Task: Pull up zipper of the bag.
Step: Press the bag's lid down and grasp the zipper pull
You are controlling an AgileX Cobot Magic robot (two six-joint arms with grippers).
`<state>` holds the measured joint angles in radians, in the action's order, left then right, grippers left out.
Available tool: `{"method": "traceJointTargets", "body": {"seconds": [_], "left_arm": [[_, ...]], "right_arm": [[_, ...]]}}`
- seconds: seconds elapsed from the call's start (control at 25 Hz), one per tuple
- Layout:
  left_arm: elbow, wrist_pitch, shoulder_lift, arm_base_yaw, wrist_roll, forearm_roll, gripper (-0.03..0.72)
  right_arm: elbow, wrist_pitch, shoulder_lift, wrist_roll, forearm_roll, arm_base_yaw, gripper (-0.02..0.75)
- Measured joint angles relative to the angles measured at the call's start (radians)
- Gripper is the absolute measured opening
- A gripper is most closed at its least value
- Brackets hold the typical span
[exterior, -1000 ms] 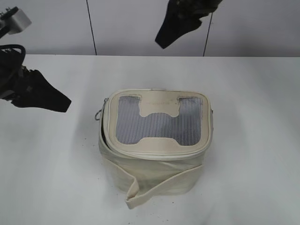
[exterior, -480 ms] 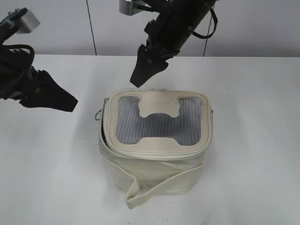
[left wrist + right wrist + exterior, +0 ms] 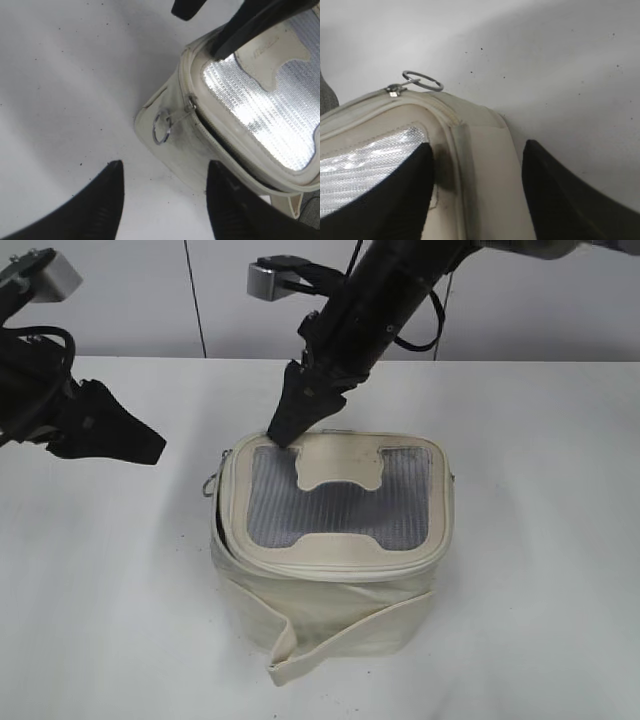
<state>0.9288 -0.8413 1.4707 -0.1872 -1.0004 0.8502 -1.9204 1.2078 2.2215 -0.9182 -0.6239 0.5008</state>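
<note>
The cream-white bag (image 3: 330, 610) stands mid-table, its grey mesh lid (image 3: 340, 505) facing up. The zipper (image 3: 330, 567) runs round the lid rim and gapes along the bag's left side (image 3: 220, 147). A silver slider with a ring pull (image 3: 161, 127) hangs at the left back corner (image 3: 210, 485). My left gripper (image 3: 165, 170) is open and empty, apart from the bag on its right (image 3: 140, 445). My right gripper (image 3: 477, 150) is open and straddles the lid's back left corner (image 3: 287, 430), one finger on the mesh, one outside the rim. The ring pull (image 3: 422, 80) lies just beyond it.
The white table (image 3: 540, 540) carries only the bag. A loose strap flap (image 3: 290, 660) hangs at the bag's front, near the table's front edge. A grey wall with dark seams (image 3: 195, 300) stands behind the table.
My right arm has come down and to the left from the top of the view onto the lid's back left corner. My left gripper has shifted slightly right.
</note>
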Motion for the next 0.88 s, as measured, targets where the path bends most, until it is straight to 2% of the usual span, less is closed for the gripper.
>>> {"method": "traceJointTargets", "body": {"seconds": [0.12, 0.24, 0.36, 0.56, 0.88], "left_arm": [[0.000, 0.001, 0.000, 0.000, 0.000, 0.000, 0.410], [0.000, 0.001, 0.000, -0.001, 0.000, 0.001, 0.410], [0.000, 0.002, 0.000, -0.003, 0.000, 0.001, 0.410], [0.000, 0.021, 0.000, -0.005, -0.004, 0.001, 0.415], [0.000, 0.039, 0.000, -0.010, -0.130, -0.011, 0.526]], "right_arm": [[-0.002, 0.001, 0.018, -0.001, -0.006, 0.000, 0.432], [-0.004, 0.005, 0.022, -0.001, -0.015, 0.000, 0.377], [-0.005, 0.014, 0.022, -0.001, -0.021, 0.000, 0.271], [-0.005, 0.022, 0.022, 0.004, -0.025, 0.010, 0.053], [-0.008, 0.022, 0.020, 0.065, -0.007, 0.017, 0.039]]}}
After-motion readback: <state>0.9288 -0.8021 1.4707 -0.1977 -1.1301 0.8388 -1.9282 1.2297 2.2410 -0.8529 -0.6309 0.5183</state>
